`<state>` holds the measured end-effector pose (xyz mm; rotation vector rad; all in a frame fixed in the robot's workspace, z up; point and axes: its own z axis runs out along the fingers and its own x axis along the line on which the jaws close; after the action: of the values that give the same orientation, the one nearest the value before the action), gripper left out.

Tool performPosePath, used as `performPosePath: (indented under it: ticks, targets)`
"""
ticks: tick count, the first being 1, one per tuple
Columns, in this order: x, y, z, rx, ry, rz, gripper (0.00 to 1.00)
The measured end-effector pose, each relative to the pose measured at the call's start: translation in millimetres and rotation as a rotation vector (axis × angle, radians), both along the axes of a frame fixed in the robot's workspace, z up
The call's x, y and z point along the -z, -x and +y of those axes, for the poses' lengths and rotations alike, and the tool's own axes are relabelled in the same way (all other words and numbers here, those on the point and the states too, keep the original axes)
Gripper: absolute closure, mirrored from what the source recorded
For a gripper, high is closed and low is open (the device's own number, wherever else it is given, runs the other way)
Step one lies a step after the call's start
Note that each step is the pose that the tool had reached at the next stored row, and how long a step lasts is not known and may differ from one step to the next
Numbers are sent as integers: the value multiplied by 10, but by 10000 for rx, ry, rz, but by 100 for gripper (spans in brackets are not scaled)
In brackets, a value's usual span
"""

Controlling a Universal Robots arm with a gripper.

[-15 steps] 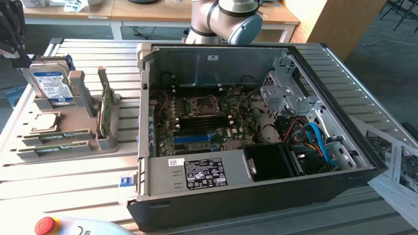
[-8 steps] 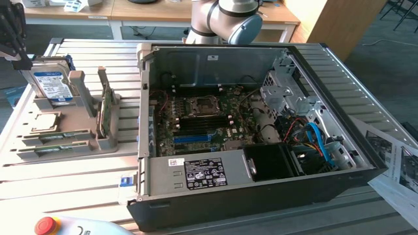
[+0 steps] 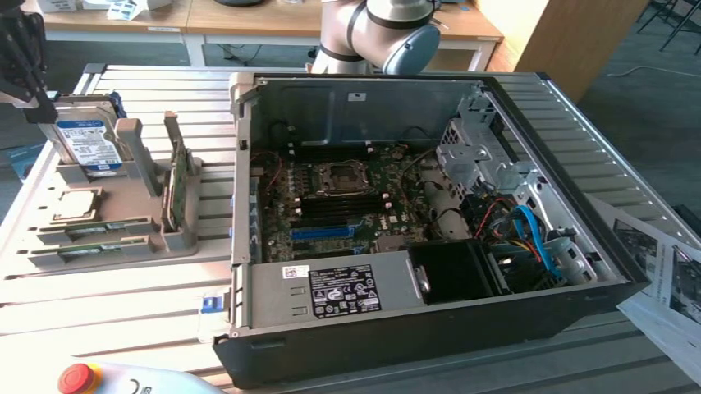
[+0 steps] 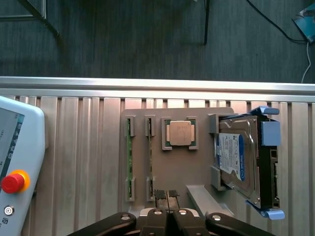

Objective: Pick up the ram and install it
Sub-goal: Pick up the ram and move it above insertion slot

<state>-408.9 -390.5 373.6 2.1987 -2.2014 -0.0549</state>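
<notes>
Pincer (image 4: 166,193) closed over slatted metal table (image 4: 83,147), dark carpet (image 4: 123,39) beyond

A slatted metal table (image 3: 131,308) is carrying everything here. A grey holder tray (image 3: 123,261) is lying flat on it toward the exterior view's left. Just beside the tray, an open computer case (image 3: 438,336) is sitting on its side, taking up the middle of the table. A pendant (image 3: 137,379) with a red button is resting on the slats at the near edge, in front of the tray. Printed sheets (image 3: 671,283) are lying by the case at the exterior view's right. A small blue-and-white piece (image 3: 210,305) is sitting at the case's near corner; I cannot tell whether it is loose.
</notes>
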Motion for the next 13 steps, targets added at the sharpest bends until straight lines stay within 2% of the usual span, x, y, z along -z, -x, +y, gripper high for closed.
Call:
performPosePath:
  ticks: [13]
  targets:
    - [135,0,-18,0,0,0,89]
